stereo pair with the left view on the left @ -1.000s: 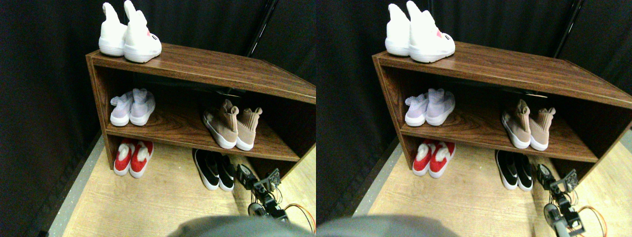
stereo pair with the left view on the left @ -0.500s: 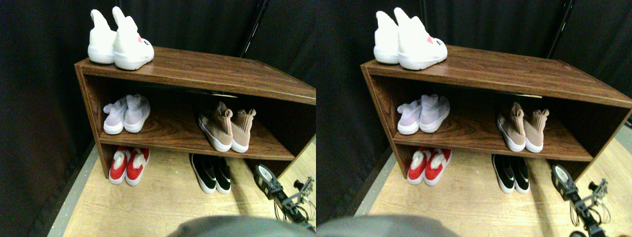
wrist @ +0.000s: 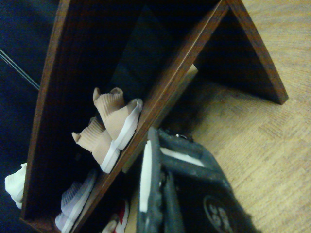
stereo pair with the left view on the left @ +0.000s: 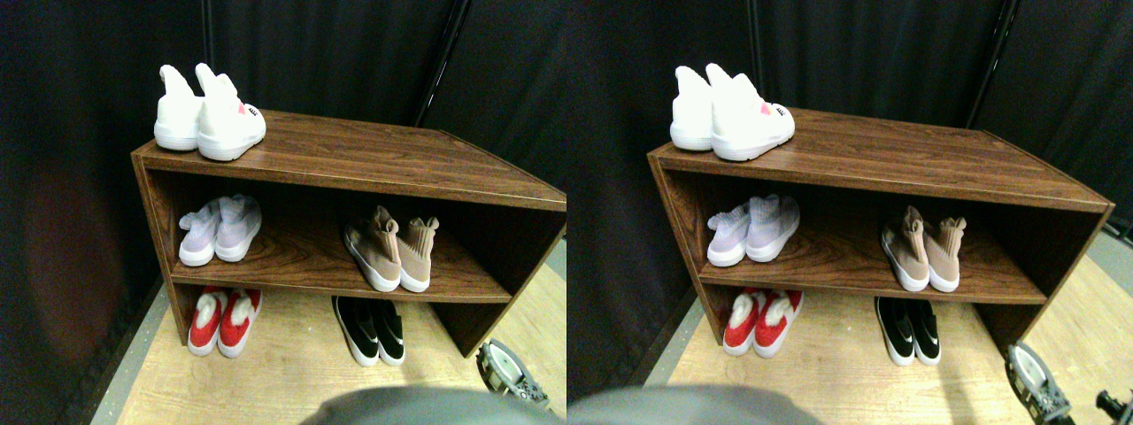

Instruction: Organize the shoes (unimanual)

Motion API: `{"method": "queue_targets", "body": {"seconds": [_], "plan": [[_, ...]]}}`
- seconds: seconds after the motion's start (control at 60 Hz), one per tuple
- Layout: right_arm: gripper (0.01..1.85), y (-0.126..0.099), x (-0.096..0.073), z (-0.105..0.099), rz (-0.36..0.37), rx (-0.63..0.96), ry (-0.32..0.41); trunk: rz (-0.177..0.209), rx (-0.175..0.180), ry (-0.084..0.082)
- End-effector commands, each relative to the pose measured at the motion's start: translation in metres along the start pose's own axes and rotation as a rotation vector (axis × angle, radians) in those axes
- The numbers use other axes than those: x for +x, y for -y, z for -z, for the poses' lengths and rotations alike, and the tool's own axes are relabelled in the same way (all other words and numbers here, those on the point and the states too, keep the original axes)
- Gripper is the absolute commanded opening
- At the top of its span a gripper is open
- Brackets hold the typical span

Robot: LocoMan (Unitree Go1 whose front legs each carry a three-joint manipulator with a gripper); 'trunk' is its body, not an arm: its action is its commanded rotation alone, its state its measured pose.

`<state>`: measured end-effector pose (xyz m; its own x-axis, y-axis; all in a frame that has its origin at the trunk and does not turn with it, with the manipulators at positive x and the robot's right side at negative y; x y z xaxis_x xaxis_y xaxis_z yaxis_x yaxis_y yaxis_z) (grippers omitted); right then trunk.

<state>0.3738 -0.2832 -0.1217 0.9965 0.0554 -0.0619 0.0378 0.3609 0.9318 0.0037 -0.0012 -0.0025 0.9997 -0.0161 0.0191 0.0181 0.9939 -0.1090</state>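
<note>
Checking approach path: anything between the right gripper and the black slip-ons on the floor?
Nothing visible. The right gripper is held above the floor in front of the shelf unit's end panel. Only bare floor lies between it and the black slip-ons under the lower shelf.

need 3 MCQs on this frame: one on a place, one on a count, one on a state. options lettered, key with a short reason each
1. Where are the white shoes?
A. on top of the shelf unit
B. on the middle shelf
C. on the floor

2. How many pairs of shoes show in all?
A. three
B. five
C. seven

3. How do the black shoes sit?
A. stacked on each other
B. side by side on the floor under the shelf
C. held in the fingers

Key: 1 A, they stand at the left end of the top board. 2 B: white, lilac shoes, tan shoes, red shoes, black. 3 B, both soles rest flat on the floor, nothing touching them.
</note>
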Motion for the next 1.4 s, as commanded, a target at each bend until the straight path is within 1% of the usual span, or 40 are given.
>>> {"method": "queue_targets", "body": {"seconds": [0.017, 0.067, 0.1, 0.167, 0.25, 0.3, 0.35, 0.367, 0.467, 0.617, 0.633, 0.7, 0.817, 0.85, 0.883, 0.9, 0.983, 1.0, 1.067, 1.267, 1.3, 1.4], "plan": [[0.06, -0.018, -0.006, 0.004, -0.103, -0.023, -0.037, -0.001, -0.006, 0.023], [0.06, -0.021, -0.008, 0.004, -0.11, -0.015, -0.044, -0.002, -0.007, 0.028], [0.06, -0.024, -0.009, 0.005, -0.133, -0.026, -0.05, -0.002, -0.007, 0.028], [0.06, -0.03, -0.011, 0.008, -0.151, -0.019, -0.062, -0.003, -0.007, 0.029], [0.06, -0.032, -0.012, 0.011, -0.145, -0.001, -0.06, -0.003, -0.006, 0.028], [0.06, -0.034, -0.011, 0.014, -0.149, 0.018, -0.074, -0.004, -0.006, 0.029], [0.06, -0.033, -0.01, 0.015, -0.152, 0.027, -0.063, -0.005, -0.005, 0.029], [0.06, -0.034, -0.008, 0.018, -0.164, 0.034, -0.063, -0.005, -0.005, 0.029], [0.06, -0.034, -0.008, 0.023, -0.162, 0.019, -0.042, -0.005, -0.006, 0.028], [0.06, -0.033, -0.004, 0.028, -0.152, 0.022, -0.062, -0.01, -0.006, 0.027], [0.06, -0.033, -0.004, 0.029, -0.152, 0.025, -0.064, -0.009, -0.005, 0.024], [0.06, -0.033, -0.002, 0.03, -0.161, 0.022, -0.074, -0.009, -0.005, 0.024], [0.06, -0.033, 0.002, 0.034, -0.163, 0.007, -0.074, -0.004, -0.003, 0.016], [0.06, -0.033, 0.002, 0.035, -0.16, 0.012, -0.078, -0.004, -0.003, 0.016], [0.06, -0.034, 0.003, 0.036, -0.155, 0.02, -0.08, -0.003, -0.003, 0.013], [0.06, -0.034, 0.003, 0.036, -0.155, 0.022, -0.08, -0.003, -0.003, 0.009], [0.06, -0.035, 0.005, 0.037, -0.152, 0.038, -0.083, -0.002, -0.002, 0.007], [0.06, -0.035, 0.005, 0.037, -0.152, 0.044, -0.083, 0.0, -0.002, 0.003], [0.06, -0.035, 0.006, 0.037, -0.154, 0.058, -0.086, 0.002, -0.002, 0.002], [0.06, -0.035, 0.007, 0.035, -0.163, 0.006, -0.05, 0.002, -0.002, 0.002], [0.06, -0.035, 0.006, 0.035, -0.155, 0.008, -0.044, 0.007, 0.001, -0.001], [0.06, -0.035, 0.005, 0.033, -0.148, -0.007, -0.046, 0.007, 0.001, -0.001]]}}
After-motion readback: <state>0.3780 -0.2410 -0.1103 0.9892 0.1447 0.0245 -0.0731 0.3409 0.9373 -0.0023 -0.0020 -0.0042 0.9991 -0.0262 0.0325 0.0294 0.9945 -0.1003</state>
